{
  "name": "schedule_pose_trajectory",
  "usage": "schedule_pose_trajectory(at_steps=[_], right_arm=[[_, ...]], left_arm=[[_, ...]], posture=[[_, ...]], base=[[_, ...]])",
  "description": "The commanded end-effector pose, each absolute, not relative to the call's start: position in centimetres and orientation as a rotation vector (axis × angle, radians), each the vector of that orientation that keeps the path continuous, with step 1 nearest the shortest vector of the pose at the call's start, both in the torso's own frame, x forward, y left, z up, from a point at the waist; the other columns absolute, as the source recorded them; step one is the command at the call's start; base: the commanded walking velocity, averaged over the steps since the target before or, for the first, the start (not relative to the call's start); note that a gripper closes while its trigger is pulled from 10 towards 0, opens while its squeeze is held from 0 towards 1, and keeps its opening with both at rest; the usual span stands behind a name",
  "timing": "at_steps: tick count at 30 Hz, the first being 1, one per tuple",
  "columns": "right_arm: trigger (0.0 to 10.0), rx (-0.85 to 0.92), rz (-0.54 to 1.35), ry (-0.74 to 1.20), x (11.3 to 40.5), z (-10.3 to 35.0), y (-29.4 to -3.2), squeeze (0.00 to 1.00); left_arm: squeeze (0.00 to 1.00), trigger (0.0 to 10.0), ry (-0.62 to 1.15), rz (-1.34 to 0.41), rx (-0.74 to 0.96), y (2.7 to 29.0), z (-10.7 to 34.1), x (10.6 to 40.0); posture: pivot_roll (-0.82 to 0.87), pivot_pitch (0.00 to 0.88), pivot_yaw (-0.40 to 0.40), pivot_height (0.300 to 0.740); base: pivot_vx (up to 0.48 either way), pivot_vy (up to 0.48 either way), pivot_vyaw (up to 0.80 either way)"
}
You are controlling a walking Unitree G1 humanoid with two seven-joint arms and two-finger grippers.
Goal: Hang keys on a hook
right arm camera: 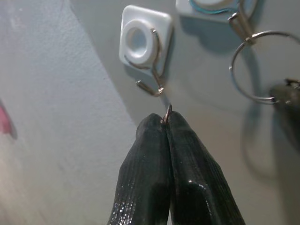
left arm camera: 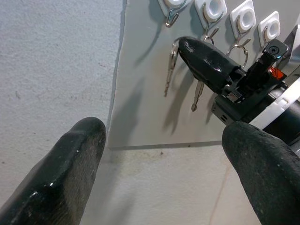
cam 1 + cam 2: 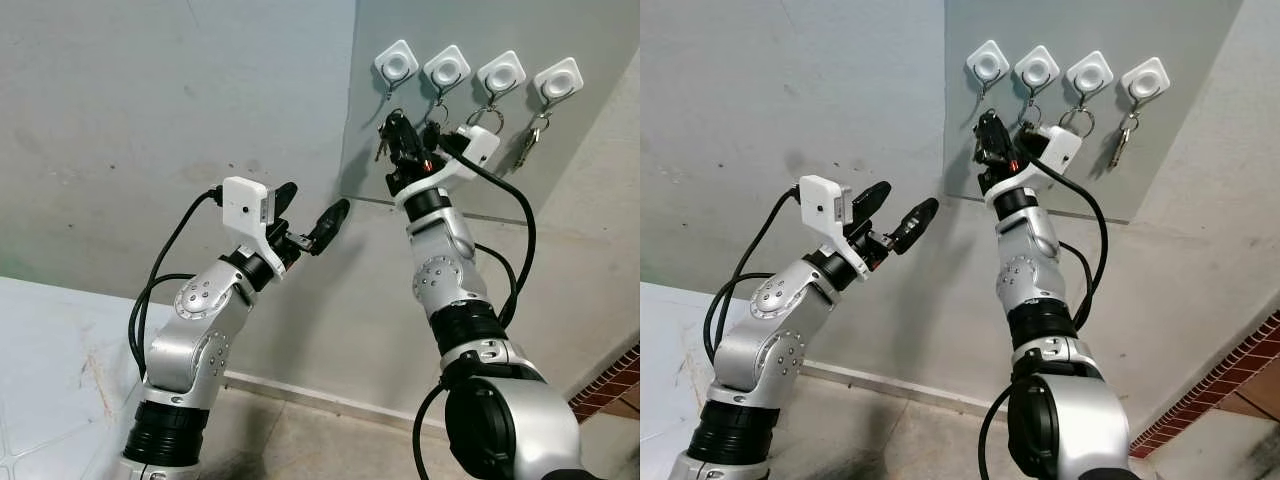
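The right pincer (image 3: 397, 128) is raised against the grey wall panel (image 3: 450, 100), just below the leftmost hook (image 1: 152, 86) of a row of four white square hook mounts. Its two black fingers (image 1: 154, 154) are pressed together, and in the right wrist view a small arc of the key ring (image 1: 167, 112) protrudes from between their tips, close under the curled end of that hook but not yet touching it. The keys (image 2: 172, 65) hang below the pincer against the panel, as the left wrist view shows; they sit together on one side of the finger. The leftmost hook carries nothing. The second hook holds a ring (image 1: 253, 65) with something dark on it, the third hook a ring (image 3: 487, 118), and the fourth another set of keys (image 3: 527, 145). The left pincer (image 3: 310, 215) is held lower and to the left, well apart from the hooks, fingers spread wide and holding nothing. Judgement: the step in hand is the final approach, the ring being presented to the free hook. The next move calls for a slight lift and advance so the exposed loop passes over the hook tip, then a drop to seat it before the fingers part. Little of the ring is exposed, so alignment must be close.
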State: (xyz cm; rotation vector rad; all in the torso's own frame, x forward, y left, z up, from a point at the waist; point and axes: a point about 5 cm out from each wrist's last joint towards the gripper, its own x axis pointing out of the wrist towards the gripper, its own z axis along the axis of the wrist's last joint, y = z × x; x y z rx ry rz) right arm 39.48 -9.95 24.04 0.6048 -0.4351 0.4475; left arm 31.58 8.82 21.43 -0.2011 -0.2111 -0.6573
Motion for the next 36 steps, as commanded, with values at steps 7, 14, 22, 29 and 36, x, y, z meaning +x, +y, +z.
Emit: schedule_pose_trajectory(at_steps=[7,14,22,29,36], right_arm=[[10.0,0.568,0.524,-0.460,39.5,25.4,-9.0,0.00],[10.0,0.568,0.533,-0.469,39.9,26.4,-8.9,0.00],[10.0,0.576,0.504,-0.482,40.3,27.3,-9.4,0.00],[10.0,0.608,0.462,-0.491,40.4,27.1,-10.1,0.00],[10.0,0.631,0.463,-0.505,40.2,26.6,-10.4,0.00]], left_arm=[[0.00,10.0,-0.217,-0.646,-0.206,9.0,21.7,31.5],[0.00,10.0,-0.217,-0.643,-0.210,8.9,21.7,31.4],[0.00,10.0,-0.214,-0.639,-0.214,9.0,21.6,31.3],[0.00,10.0,-0.212,-0.640,-0.215,9.0,21.6,31.4],[0.00,10.0,-0.207,-0.646,-0.221,8.9,21.6,31.4]], posture=[[0.05,0.038,-0.011,0.740],[0.05,0.041,-0.016,0.740],[0.05,0.043,-0.017,0.740],[0.05,0.046,-0.012,0.740],[0.04,0.048,-0.007,0.740]], base=[[0.000,0.000,0.00],[0.000,0.000,0.00],[0.000,0.000,0.00],[0.000,0.000,0.00],[0.000,0.000,0.00]])
